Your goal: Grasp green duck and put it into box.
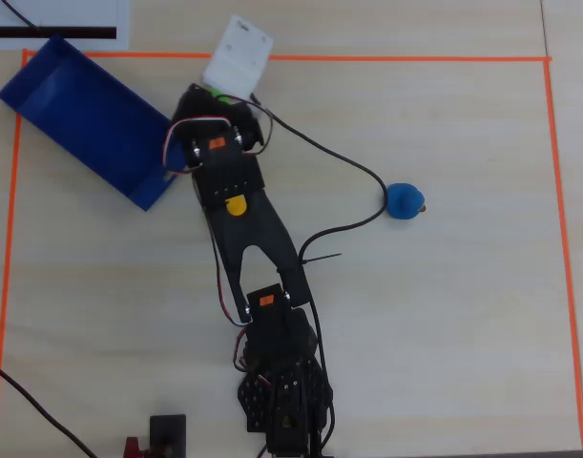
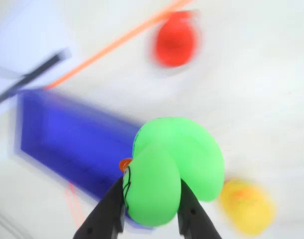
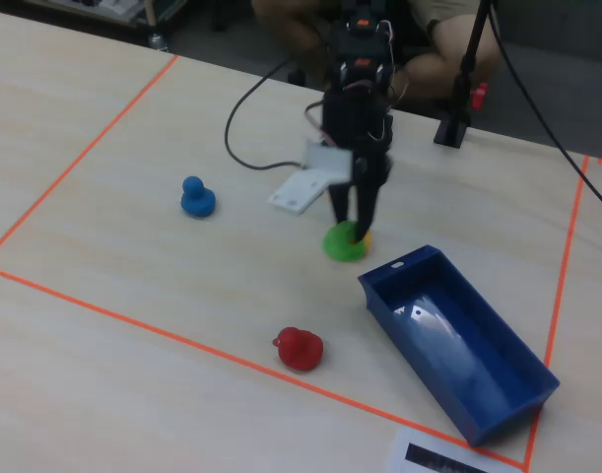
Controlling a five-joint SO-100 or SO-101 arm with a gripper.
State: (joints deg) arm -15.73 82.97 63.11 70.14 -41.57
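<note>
The green duck point(image 2: 171, 164) sits between my gripper's point(image 2: 152, 191) two black fingers point(image 2: 107, 214), which are shut on its head and body. In the fixed view the gripper point(image 3: 353, 225) points down at a slant with the green duck point(image 3: 341, 242) at its tips, above the table, a little left of the dark blue box point(image 3: 468, 355). In the overhead view only a green sliver of the duck point(image 1: 218, 93) shows under the wrist, right of the box point(image 1: 81, 114). The wrist view shows the box point(image 2: 72, 134) beyond the duck, blurred.
A yellow duck point(image 2: 246, 205) lies close beside the green one, mostly hidden behind it in the fixed view point(image 3: 366, 236). A red duck point(image 3: 300, 349) sits near the front orange tape line. A blue duck point(image 1: 404, 201) lies off to the side, near the arm's cable.
</note>
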